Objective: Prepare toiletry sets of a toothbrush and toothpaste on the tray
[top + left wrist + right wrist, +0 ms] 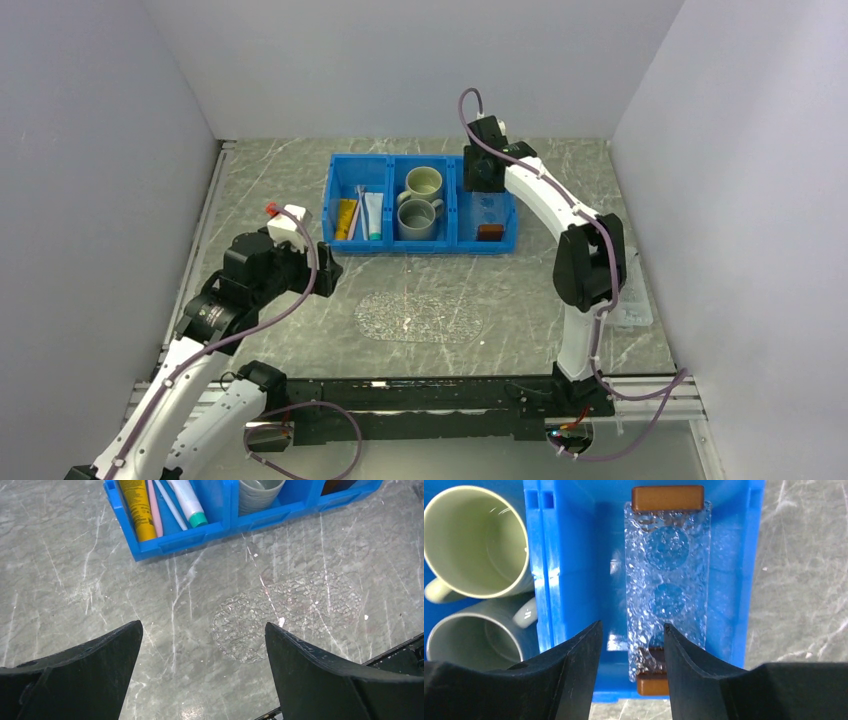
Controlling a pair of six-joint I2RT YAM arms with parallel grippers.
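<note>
Left wrist view: first pick not yet made, nothing on tray [300, 605]. Likely calls for reaching far into the bin [175, 542], right compartment, and closing on the clear rack with brown ends. Left claw [202, 625] gaping wide, near of them, tray at right. Right claw [632, 625] half-narrowed over clear rack [669, 580], gripping nothing evident.

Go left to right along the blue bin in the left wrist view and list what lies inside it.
yellow toothpaste tube → pink toothbrush → pale toothbrush → white toothpaste tube with teal cap → grey mug → brown block
</note>
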